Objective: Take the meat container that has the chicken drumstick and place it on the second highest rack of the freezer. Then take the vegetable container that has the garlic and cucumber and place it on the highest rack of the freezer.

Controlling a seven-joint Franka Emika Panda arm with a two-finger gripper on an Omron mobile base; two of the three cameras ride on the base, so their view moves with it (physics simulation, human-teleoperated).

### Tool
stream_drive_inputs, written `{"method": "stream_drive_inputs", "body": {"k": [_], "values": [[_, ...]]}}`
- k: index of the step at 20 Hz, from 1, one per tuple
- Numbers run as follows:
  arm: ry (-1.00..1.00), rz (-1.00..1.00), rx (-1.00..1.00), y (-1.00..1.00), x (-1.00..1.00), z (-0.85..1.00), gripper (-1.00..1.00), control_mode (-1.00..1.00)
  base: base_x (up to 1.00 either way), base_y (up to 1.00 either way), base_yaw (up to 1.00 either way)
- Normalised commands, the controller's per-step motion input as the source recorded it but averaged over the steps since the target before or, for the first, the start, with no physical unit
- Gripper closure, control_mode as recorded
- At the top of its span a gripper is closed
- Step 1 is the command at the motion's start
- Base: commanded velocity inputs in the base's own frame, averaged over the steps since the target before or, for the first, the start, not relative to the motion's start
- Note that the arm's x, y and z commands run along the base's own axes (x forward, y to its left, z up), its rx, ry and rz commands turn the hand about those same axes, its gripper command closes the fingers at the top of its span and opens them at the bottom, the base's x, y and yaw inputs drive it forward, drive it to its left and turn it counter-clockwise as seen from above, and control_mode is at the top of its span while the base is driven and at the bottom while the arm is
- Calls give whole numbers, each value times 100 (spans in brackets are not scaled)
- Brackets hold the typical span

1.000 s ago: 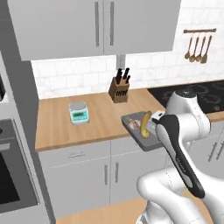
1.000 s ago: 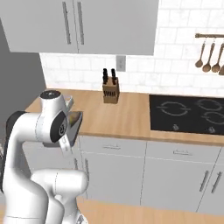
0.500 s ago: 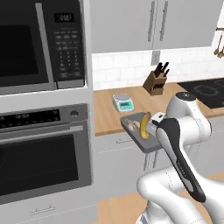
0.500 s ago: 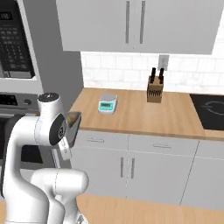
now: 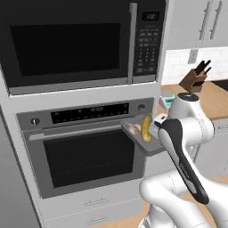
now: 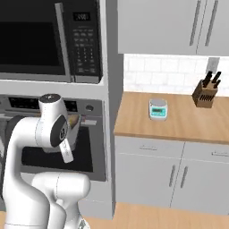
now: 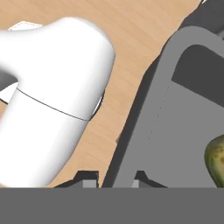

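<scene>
My gripper [image 7: 114, 178] is shut on the rim of the grey vegetable container [image 7: 175, 118], and the dark fingertips [image 7: 87, 178] clamp its near edge. In the left base view the container [image 5: 149, 147] is held level in front of the oven, with the yellowish-green cucumber [image 5: 146, 128] and the pale garlic [image 5: 135, 129] lying in it. The right base view shows the container [image 6: 75, 130] edge-on behind my upper arm. One end of the cucumber [image 7: 215, 159] shows in the hand view. A grey panel [image 5: 6, 187] at the far left may be the freezer; I cannot tell. The meat container is out of view.
A black microwave [image 5: 67, 40] sits above a built-in oven [image 5: 89, 156] straight ahead. To the right runs a wooden counter [image 6: 179, 127] with a small scale [image 6: 158, 108] and a knife block [image 6: 206, 91]. Grey cabinets hang above.
The whole picture has shifted: the base has turned left, so the counter and knife block slid right and the microwave and oven came into view. The container stays in my grip.
</scene>
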Motion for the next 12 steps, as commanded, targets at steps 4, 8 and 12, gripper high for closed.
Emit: {"method": "stream_drive_inputs", "body": {"k": [4, 8, 12], "values": [[0, 0, 0, 0, 0, 0, 100, 100, 0, 100, 0], [0, 0, 0, 0, 0, 0, 100, 100, 0, 100, 0], [0, 0, 0, 0, 0, 0, 100, 100, 0, 100, 0]]}}
